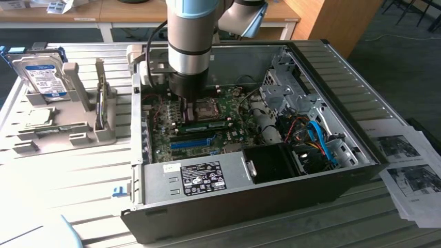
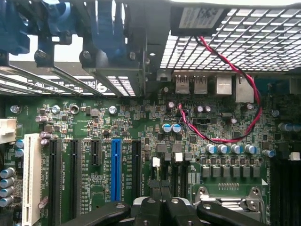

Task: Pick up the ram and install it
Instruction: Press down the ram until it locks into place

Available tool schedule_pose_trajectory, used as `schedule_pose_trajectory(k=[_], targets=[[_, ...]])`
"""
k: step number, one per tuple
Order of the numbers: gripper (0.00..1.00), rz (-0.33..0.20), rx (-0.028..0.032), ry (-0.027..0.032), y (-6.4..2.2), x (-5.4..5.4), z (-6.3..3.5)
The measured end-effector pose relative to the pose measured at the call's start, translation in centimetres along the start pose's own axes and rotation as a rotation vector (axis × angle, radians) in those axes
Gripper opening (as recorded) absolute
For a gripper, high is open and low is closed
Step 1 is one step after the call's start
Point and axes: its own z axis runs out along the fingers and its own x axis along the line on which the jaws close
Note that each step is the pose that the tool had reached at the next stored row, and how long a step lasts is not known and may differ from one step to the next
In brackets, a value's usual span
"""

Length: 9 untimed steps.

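On the bench (image 1: 69, 170), toward the exterior view's left, a hard drive (image 1: 43, 76) stands in a grey holder (image 1: 82, 111). Rightward, the arm (image 1: 189, 41) reaches into the open computer case (image 1: 358, 129); its pincer (image 2: 160, 197) is closed together above the motherboard (image 2: 141, 136), beside a seated ram (image 1: 205, 125).

Washed-out brightness on the left bench, clearly visible interior

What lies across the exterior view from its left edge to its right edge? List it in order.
Hard drive upright in the grey holder → robot arm reaching down into the case → motherboard → drive cage → blue cables → printed papers.
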Motion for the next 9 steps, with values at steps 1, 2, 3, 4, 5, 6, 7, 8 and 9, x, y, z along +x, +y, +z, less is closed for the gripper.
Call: schedule_pose_trajectory(k=[1,2,3,4,5,6,7,8,9], targets=[[0.09,0.000,-0.0007,0.0010,0.02,0.0,-0.23],[0.09,0.000,-0.0007,0.0009,0.03,0.0,-0.41],[0.09,0.000,-0.0007,0.0009,0.03,0.0,-0.59],[0.09,0.000,-0.0007,0.0009,0.04,0.0,-0.77],[0.09,0.000,-0.0008,0.0011,0.05,0.0,-0.97],[0.09,0.000,-0.0008,0.0010,0.05,0.0,-1.18],[0.09,0.000,-0.0007,0.0009,0.06,0.0,-1.40],[0.09,0.000,-0.0007,0.0010,0.07,0.0,-1.62],[0.09,0.000,-0.0007,0.0011,0.07,0.0,-1.81]])
